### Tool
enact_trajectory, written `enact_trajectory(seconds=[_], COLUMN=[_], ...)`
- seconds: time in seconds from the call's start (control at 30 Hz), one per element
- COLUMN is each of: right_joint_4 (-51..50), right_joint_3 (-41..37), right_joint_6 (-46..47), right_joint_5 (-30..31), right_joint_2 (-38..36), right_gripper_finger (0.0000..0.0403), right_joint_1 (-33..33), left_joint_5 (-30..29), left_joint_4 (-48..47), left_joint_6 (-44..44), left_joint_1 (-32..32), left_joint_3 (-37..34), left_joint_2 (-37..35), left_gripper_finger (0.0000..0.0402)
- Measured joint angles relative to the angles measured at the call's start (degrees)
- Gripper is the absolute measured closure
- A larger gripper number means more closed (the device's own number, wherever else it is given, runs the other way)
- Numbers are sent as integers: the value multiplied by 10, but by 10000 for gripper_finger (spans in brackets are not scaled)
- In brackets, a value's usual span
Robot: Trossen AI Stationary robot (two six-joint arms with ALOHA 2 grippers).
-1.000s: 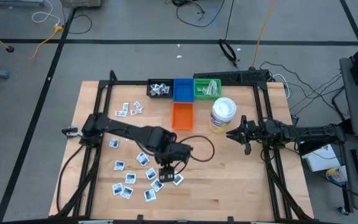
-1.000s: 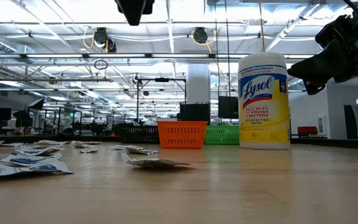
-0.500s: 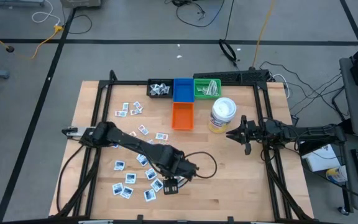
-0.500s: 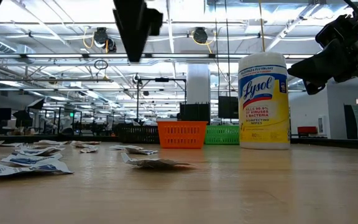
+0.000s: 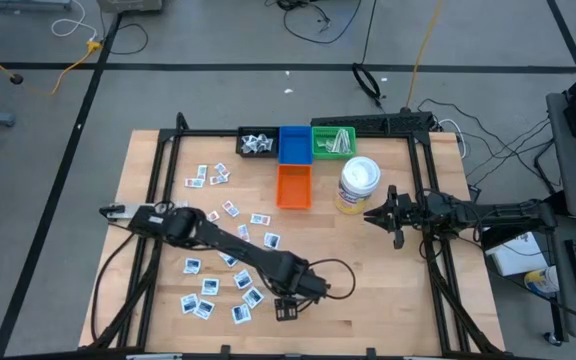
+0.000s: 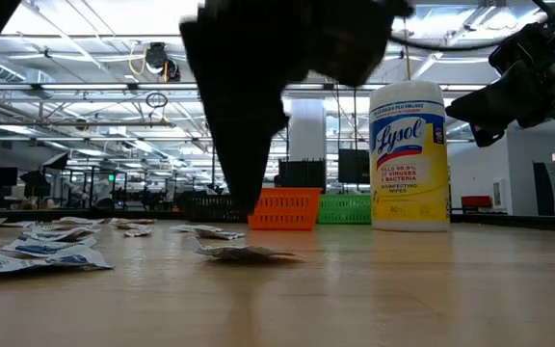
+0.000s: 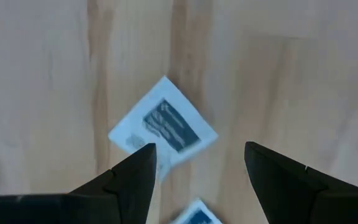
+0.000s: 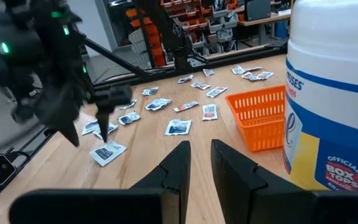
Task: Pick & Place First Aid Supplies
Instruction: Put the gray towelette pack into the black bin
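L gripper (image 5: 286, 312) hangs low over the pale wooden tabletop (image 5: 388, 290), fingers (image 7: 132, 180) spread wide w/ nothing held. Flat square white packet w/ blue print (image 7: 163, 124) lies on the wood just ahead of the fingertips, between their lines, not touched. More white packets (image 5: 213, 285) scattered on the table behind that arm's wrist. R gripper (image 5: 371, 216) waits just beside the yellow-and-white wipes canister (image 5: 356, 186), fingers (image 8: 176, 165) near-closed w/ a narrow gap, empty. Small orange basket (image 5: 293, 186) sits on the canister's far side.
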Motion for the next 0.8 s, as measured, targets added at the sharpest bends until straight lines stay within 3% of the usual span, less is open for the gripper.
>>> enact_trajectory(seconds=[0.27,0.37,0.8], right_joint_4=[0,0,0], right_joint_3=[0,0,0], right_joint_6=[0,0,0], right_joint_5=[0,0,0], right_joint_2=[0,0,0], right_gripper_finger=[344,344,344], right_joint_1=[0,0,0], left_joint_5=[-53,-69,-63], left_joint_4=[-1,1,-2], left_joint_6=[12,15,1], left_joint_1=[-1,-4,7], left_joint_3=[1,1,0], left_joint_2=[42,44,39], left_gripper_finger=[152,171,389])
